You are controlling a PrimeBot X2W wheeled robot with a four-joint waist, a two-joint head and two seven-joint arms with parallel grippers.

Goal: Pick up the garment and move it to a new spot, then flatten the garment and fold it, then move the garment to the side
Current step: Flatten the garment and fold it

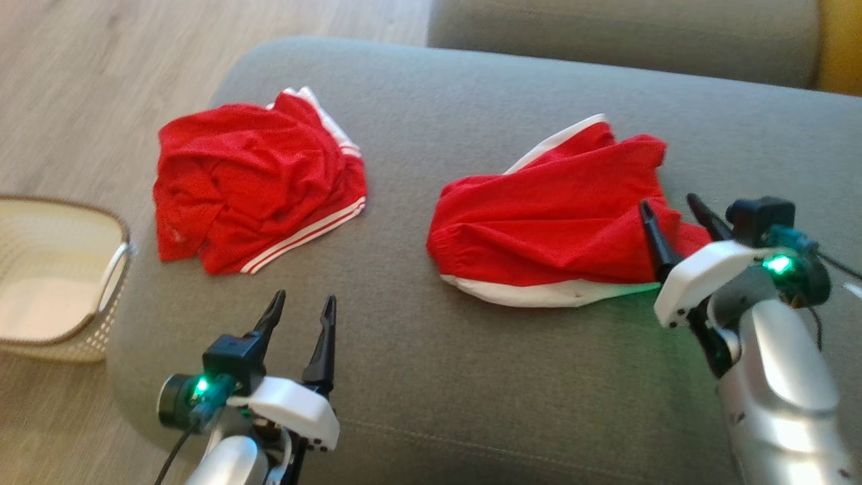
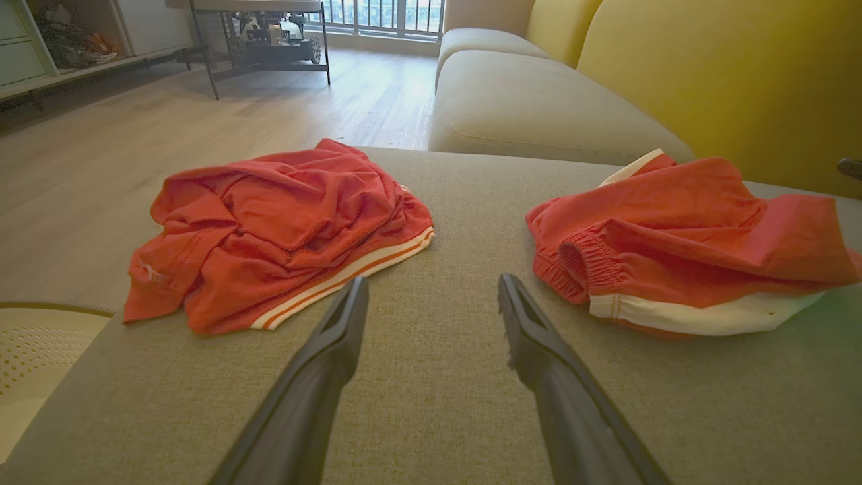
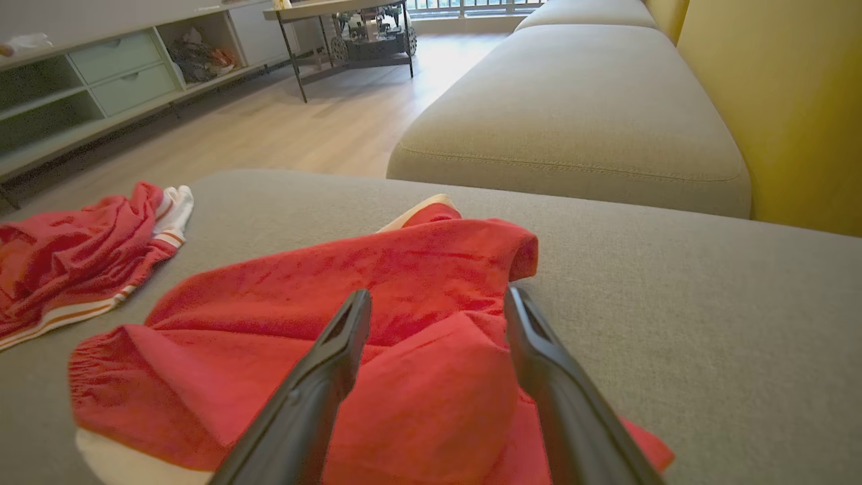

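A crumpled red garment with a white band [image 1: 545,215] lies on the right part of the grey cushion [image 1: 471,377]. My right gripper [image 1: 669,202] hovers open over its right end, fingers straddling a raised red fold [image 3: 438,377] without closing on it. A second red garment with striped trim [image 1: 256,182] is bunched up at the left. My left gripper [image 1: 304,300] stands open near the cushion's front, between the two garments [image 2: 283,229] [image 2: 687,229], holding nothing.
A pale perforated basket [image 1: 60,269] stands on the wooden floor left of the cushion. Another grey cushion [image 1: 606,34] lies beyond, with a yellow backrest [image 3: 774,101] along the right. Shelves and a dark-framed table [image 2: 262,34] stand far across the floor.
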